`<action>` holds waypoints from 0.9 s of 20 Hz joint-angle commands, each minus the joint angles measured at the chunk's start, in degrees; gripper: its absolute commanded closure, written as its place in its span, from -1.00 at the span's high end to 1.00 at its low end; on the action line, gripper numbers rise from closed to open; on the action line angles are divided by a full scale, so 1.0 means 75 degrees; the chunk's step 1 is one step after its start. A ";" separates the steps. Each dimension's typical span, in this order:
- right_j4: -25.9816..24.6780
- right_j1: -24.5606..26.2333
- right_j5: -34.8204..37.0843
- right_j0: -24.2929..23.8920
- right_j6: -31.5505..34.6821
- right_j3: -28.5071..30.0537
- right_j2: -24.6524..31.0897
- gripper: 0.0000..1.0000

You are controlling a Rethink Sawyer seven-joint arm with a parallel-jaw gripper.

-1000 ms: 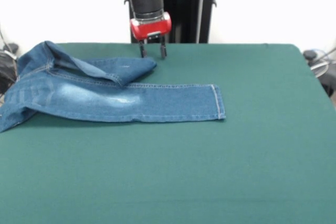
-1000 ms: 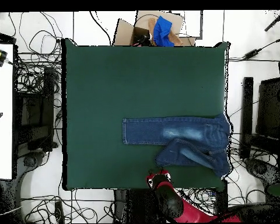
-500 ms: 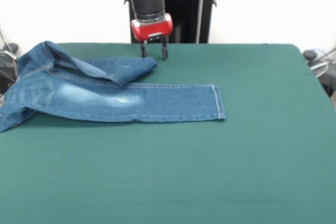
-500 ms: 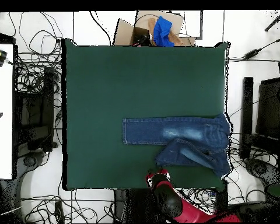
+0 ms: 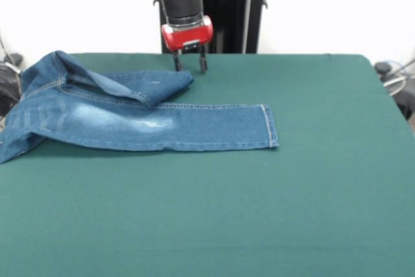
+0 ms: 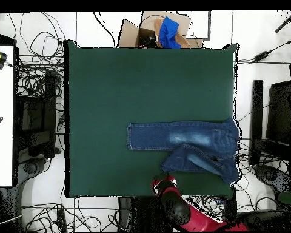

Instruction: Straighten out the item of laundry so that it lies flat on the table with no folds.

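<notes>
1. The jeans (image 5: 130, 118) lie on the green worktop (image 5: 259, 212), toward its left side in the front view. The waistband end runs over the worktop's left edge.

2. One leg is stretched out flat, with its long axis running left to right and its hem pointing to the right. The other leg is doubled back over the seat; its folded tip ends at the far side of the garment.

3. The gripper (image 5: 189, 64) stands just beyond that folded tip, toward the far edge of the worktop. The tip lies just in front of it and slightly to the left in the front view. The overhead view agrees: the gripper (image 6: 164, 181) is beside the folded leg's end.

4. The arm comes down nearly vertical with its wrist straight. The gripper's two fingers point down, parted and holding nothing, with their tips low over the worktop.

5. Judgement: the fold is not yet undone. The next move turns on reaching the short way toward the folded tip.
</notes>
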 commanded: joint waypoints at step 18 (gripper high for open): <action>0.2767 -0.1862 0.0686 0.2331 0.3600 0.0159 0.1103 1.00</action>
